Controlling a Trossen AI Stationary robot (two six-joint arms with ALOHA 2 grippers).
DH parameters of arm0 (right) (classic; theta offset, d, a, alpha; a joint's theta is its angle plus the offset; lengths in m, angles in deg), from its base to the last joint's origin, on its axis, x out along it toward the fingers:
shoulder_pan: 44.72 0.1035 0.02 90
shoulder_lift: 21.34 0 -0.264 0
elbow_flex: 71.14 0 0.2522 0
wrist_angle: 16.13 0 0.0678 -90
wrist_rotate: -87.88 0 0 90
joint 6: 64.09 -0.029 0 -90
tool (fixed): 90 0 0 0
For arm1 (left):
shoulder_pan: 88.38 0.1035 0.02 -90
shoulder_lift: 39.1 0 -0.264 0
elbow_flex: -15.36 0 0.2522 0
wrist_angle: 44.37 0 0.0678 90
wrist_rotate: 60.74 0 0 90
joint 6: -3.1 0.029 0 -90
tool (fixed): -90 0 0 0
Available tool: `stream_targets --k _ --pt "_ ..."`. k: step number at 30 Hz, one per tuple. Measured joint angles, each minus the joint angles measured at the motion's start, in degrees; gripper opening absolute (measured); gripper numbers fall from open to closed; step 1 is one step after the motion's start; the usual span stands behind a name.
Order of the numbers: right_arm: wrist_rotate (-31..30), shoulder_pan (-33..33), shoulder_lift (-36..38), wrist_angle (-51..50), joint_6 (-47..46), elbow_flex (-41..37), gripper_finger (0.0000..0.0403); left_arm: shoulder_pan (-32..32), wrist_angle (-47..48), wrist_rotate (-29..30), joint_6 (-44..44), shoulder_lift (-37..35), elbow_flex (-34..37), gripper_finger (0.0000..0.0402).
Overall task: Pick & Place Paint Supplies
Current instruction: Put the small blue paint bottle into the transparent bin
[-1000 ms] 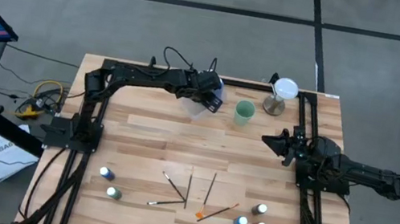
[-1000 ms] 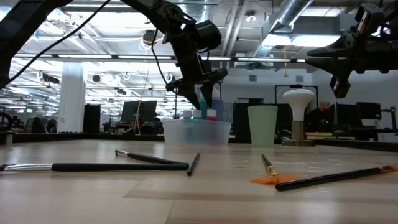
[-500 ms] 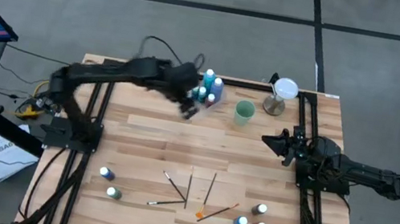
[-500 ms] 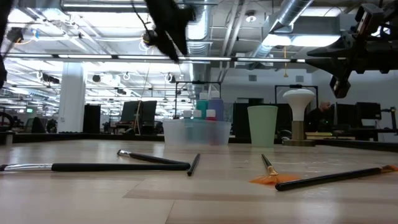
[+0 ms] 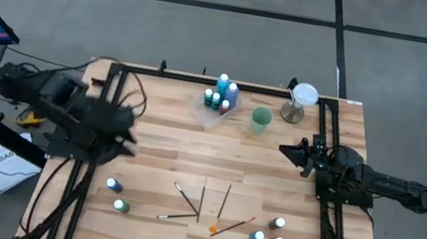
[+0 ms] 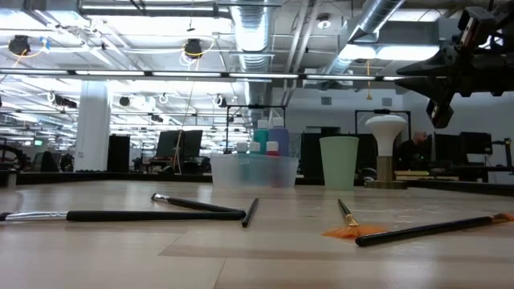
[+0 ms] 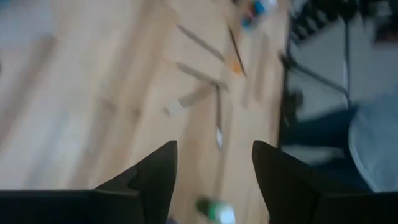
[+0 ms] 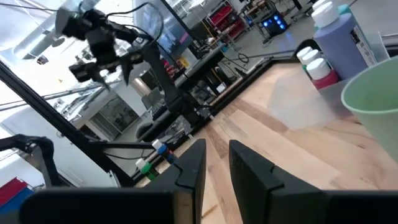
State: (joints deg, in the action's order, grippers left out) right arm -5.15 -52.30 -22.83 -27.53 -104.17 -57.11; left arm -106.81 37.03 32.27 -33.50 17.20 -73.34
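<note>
Several white-capped paint bottles [image 5: 221,93] stand in the clear tray [image 5: 205,115] at the far middle. Two more bottles, one blue [image 5: 113,184] and one green [image 5: 122,206], stand at the near left. Three others [image 5: 268,233] stand at the near right. Several paintbrushes [image 5: 201,205] lie flat between those two groups. My left gripper [image 5: 128,138] hangs open and empty above the table's left side; its wrist view shows the green bottle [image 7: 215,210] below the left gripper [image 7: 214,162]. My right gripper [image 5: 282,148] hovers level at the right, narrowly open and empty.
A pale green cup [image 5: 260,120] stands right of the tray, and a white-topped stand [image 5: 300,98] sits at the far right corner. Bare wood lies between the tray and the brushes. Black arm frames run along the table's left and right sides.
My left gripper has risen from over the tray and swung fast toward the table's left edge and nearer side, turning as it went, with nothing in it. The bottles in the tray stay standing where they were.
</note>
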Motion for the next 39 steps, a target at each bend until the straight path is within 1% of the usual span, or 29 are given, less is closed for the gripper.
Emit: stream_targets --k 3,6,10,14,21,32,35,39 --pt "0.0 0.0 0.0 -1.1 0.0 0.0 0.0066 -7.8 -0.6 0.0 -3.7 -1.4 4.8 0.0205" --pt "0.0 0.0 0.0 -1.1 0.0 0.0 0.0066 -13.5 -0.9 0.0 -5.8 -0.8 9.0 0.0205" --pt "0.0 0.0 0.0 -1.1 0.0 0.0 0.0066 -19.0 -1.3 0.0 -5.8 1.1 13.8 0.0205" --pt "0.0 0.0 0.0 -1.1 0.0 0.0 0.0066 -22.1 -1.4 0.1 -6.0 2.7 17.5 0.0205" --pt "0.0 0.0 0.0 -1.1 0.0 0.0 0.0065 -25.2 -2.2 0.2 -6.2 3.6 21.8 0.0205" --pt "0.0 0.0 0.0 -1.1 0.0 0.0 0.0065 -25.4 -4.6 0.1 -6.0 3.7 26.0 0.0206" --pt "0.0 0.0 0.0 -1.1 0.0 0.0 0.0065 -25.4 -5.7 0.0 -5.9 3.7 26.3 0.0216" --pt "0.0 0.0 0.0 -1.1 0.0 0.0 0.0065 -25.4 -5.6 0.0 -5.9 3.7 26.3 0.0239"
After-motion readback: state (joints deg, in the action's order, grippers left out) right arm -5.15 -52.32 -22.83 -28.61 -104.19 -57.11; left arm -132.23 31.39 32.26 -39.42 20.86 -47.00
